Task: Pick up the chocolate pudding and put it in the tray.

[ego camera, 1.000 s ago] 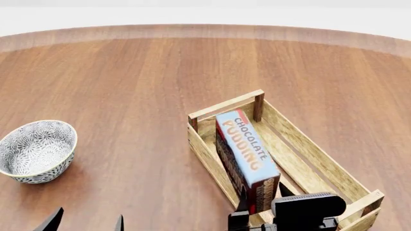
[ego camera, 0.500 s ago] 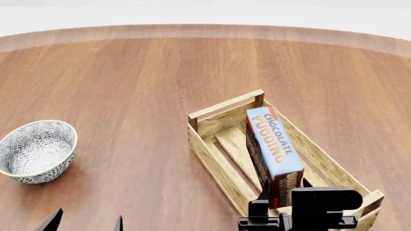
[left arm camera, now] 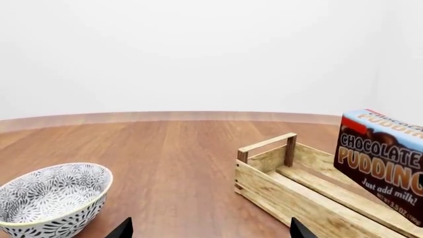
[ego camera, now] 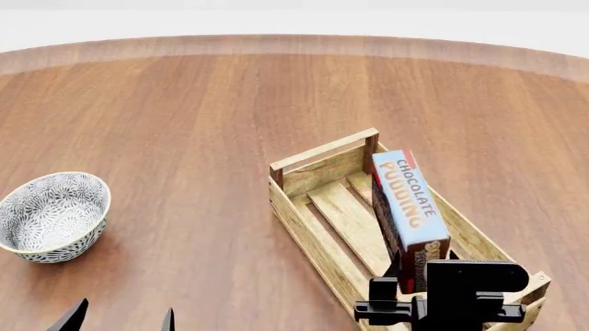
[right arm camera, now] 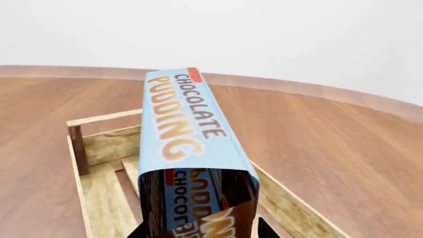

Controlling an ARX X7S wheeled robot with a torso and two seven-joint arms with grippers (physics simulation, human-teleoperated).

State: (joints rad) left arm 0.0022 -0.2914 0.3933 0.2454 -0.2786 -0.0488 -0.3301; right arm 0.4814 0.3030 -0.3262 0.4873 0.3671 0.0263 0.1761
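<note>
While the right gripper (ego camera: 412, 293) pinched the near end of the pudding box (ego camera: 410, 207), the box stood on its narrow edge above the wooden crate (ego camera: 304, 224), its light-blue side with the orange lettering turned upward. From the head camera it lay lengthwise along the crate's right-hand wall, over the slats; whether it touched them could not be told. In the right wrist view the box (right arm camera: 188, 148) filled the middle, its dark end nearest the camera, with the crate (right arm camera: 82, 148) open beneath it. The left gripper (ego camera: 120, 321) sat low at the near edge of the table (ego camera: 230, 110), its two dark fingertips spread apart with nothing between them. A patterned bowl (ego camera: 52, 215) rested on the table well to the left of the crate.
</note>
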